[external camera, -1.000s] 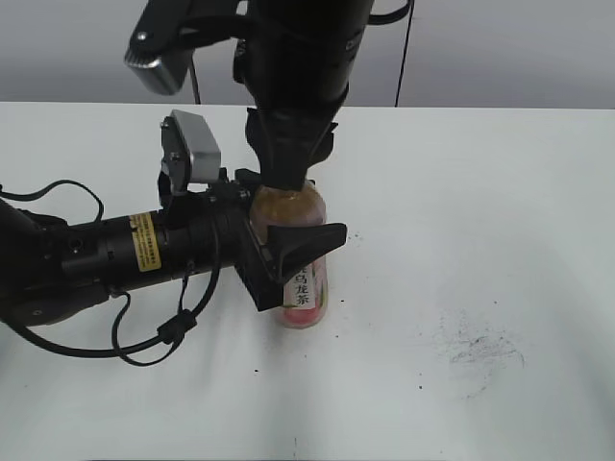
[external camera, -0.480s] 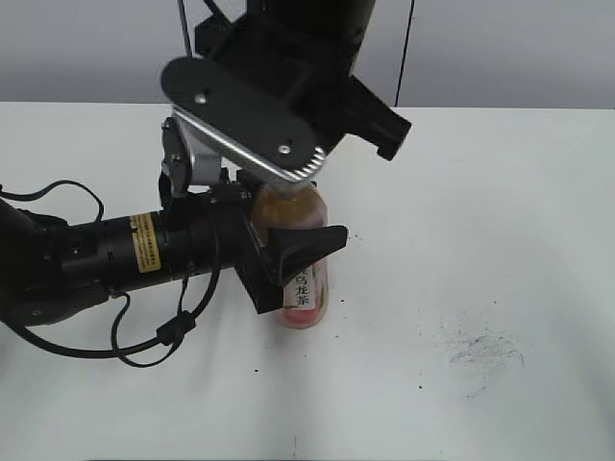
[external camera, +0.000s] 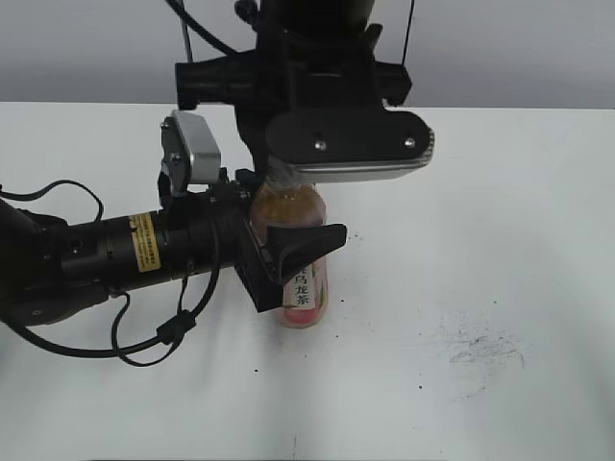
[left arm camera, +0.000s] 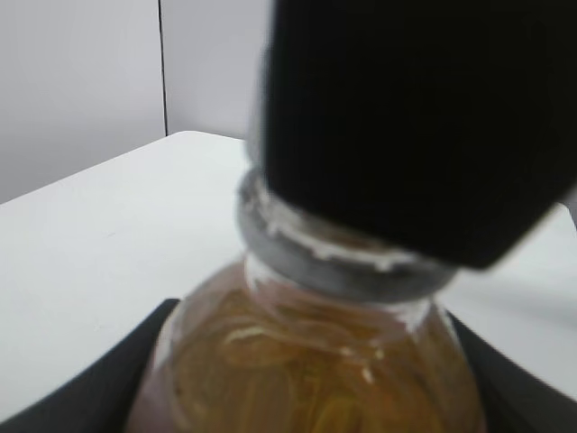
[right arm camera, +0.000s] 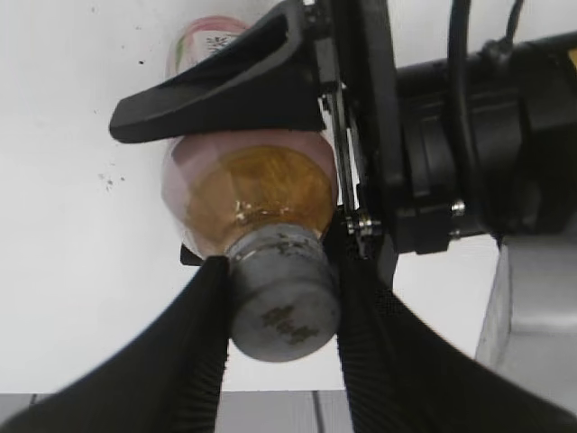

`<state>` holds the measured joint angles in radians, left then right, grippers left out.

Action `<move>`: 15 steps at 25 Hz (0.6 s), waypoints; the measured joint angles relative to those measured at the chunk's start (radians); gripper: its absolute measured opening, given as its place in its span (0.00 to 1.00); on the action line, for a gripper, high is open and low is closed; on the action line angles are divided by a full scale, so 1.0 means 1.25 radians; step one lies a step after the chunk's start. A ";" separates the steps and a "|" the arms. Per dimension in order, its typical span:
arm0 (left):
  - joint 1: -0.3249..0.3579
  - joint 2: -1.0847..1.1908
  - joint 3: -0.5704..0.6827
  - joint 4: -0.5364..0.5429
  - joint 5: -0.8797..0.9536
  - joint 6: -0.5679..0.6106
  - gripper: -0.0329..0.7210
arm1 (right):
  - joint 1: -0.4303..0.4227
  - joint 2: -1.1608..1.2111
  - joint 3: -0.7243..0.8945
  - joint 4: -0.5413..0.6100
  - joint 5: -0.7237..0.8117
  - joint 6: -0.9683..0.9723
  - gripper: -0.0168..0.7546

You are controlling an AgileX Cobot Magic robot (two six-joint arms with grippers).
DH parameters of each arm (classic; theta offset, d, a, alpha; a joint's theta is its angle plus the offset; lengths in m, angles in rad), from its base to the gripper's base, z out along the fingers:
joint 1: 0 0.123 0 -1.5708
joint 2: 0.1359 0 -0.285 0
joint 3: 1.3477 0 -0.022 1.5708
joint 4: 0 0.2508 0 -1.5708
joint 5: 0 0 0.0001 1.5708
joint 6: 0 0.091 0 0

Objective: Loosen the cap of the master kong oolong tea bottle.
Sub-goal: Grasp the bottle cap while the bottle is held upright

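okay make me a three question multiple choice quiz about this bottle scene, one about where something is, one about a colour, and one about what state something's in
1. Where does the left gripper hold the master kong oolong tea bottle?
A. Around the body, below the shoulder
B. On the cap
C. Under the base

2. What colour is the tea in the bottle?
A. Green
B. Amber
C. Colourless

3. How does the right gripper stand at the cap?
A. Open, well above it
B. Lying on the table
C. A finger on each side of it

Answers:
1. A: the left gripper clamps the master kong oolong tea bottle at mid body, from the side.
2. B: the right wrist view shows amber liquid under the neck.
3. C: the right gripper has its fingers flanking the cap, apparently touching it.
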<state>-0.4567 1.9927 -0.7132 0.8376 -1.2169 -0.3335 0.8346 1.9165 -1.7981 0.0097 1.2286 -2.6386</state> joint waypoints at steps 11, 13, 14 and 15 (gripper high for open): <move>0.000 0.000 0.000 -0.004 0.000 -0.002 0.63 | 0.001 0.000 0.000 -0.008 -0.004 -0.169 0.38; 0.000 0.000 0.000 -0.004 0.000 -0.003 0.63 | 0.001 0.000 0.000 -0.008 -0.004 -0.175 0.38; 0.000 0.000 0.000 -0.005 0.000 -0.003 0.63 | 0.001 0.000 -0.001 -0.012 -0.005 -0.176 0.38; 0.000 0.000 0.000 -0.005 0.000 -0.003 0.63 | 0.001 0.000 -0.003 -0.015 -0.005 -0.178 0.38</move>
<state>-0.4567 1.9927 -0.7132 0.8314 -1.2169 -0.3373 0.8356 1.9165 -1.8020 -0.0086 1.2228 -2.8608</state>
